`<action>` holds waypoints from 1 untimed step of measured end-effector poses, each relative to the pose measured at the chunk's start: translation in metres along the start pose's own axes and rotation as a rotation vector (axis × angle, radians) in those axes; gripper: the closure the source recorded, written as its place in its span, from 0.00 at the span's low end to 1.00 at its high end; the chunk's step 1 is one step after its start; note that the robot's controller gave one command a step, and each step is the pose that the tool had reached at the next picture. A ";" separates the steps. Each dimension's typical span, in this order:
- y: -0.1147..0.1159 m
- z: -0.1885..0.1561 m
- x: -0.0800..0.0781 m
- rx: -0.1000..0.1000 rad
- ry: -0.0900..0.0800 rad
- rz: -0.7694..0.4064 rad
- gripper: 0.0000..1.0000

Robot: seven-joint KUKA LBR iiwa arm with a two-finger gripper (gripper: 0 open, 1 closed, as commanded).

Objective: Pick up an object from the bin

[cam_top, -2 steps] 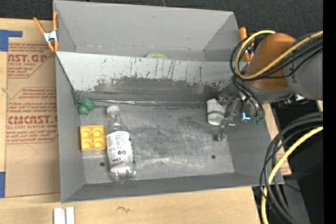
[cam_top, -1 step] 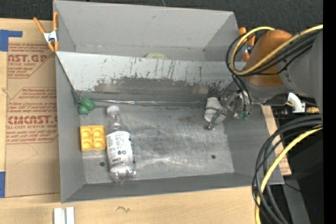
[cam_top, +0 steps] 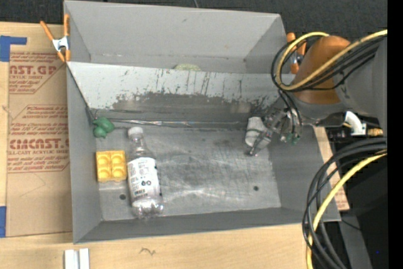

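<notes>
Camera view: gripper (cam_top: 257, 139) sits low over bin (cam_top: 208, 198) floor, by back-right wall. Spread or closed: can't tell. A whitish-grey item lies right at its fingers; the others lie well apart from the gripper, toward view-left: clear bottle (cam_top: 142, 181) w/ white label, yellow brick (cam_top: 111, 166) just beside bottle, green lump (cam_top: 102, 128) further back.

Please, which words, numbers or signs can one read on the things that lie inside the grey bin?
Clear bottle: dark print on its white label, too small to read.
Yellow studded block: no text.
Green thing: no text.
</notes>
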State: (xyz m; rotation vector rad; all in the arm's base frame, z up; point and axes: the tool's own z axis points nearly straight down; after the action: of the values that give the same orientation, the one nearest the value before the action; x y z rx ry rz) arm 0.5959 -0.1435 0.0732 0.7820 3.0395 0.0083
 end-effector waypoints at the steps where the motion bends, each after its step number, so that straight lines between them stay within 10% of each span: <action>1: 0.002 -0.056 -0.001 0.004 -0.005 -0.002 1.00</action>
State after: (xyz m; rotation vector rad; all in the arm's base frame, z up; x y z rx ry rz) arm 0.5978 -0.1429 0.1295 0.7784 3.0360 0.0007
